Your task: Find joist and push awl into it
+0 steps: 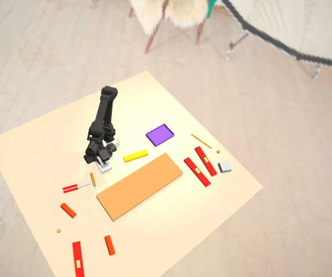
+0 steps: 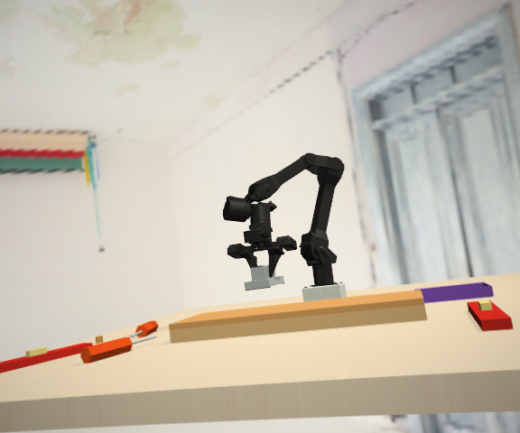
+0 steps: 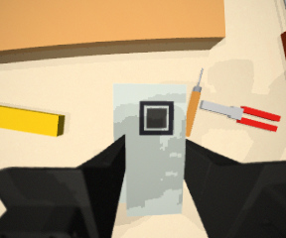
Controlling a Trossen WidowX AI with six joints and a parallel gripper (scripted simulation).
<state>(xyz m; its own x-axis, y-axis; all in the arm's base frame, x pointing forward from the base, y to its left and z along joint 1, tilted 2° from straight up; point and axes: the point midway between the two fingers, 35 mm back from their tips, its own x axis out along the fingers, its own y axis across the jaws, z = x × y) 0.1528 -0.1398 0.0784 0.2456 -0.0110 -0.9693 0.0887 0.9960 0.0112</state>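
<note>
Its long axis running out forward between the jaws, stud finder (image 1: 104, 167) (image 2: 264, 278) (image 3: 153, 174) is gripped, raised; awl (image 1: 93, 179) (image 3: 194, 110) beyond them, right in wrist view.

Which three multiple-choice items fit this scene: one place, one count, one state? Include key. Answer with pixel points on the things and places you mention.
1. Where is the awl?
A) in the purple tray
B) on the table beside the floor panel
C) on top of the floor panel

2. How many red levels are on the table?
A) one
B) two
C) three

3. State of the stud finder?
A) lying in the tray
B) held in the claw, raised
C) lying on the panel

Key:
1 B: the awl (image 1: 92, 179) (image 3: 193, 111) lies near one end of the floor panel (image 1: 139, 186) (image 2: 297, 311) (image 3: 103, 25).
2 C: two red levels (image 1: 201, 176) are at one side, a third (image 1: 76, 251) at the near edge.
3 B: the claw (image 1: 102, 162) (image 2: 263, 270) (image 3: 150, 138) grips the stud finder (image 1: 105, 168) (image 2: 264, 283) (image 3: 153, 174) above the table (image 1: 166, 220) (image 2: 269, 349) (image 3: 83, 84).
</note>
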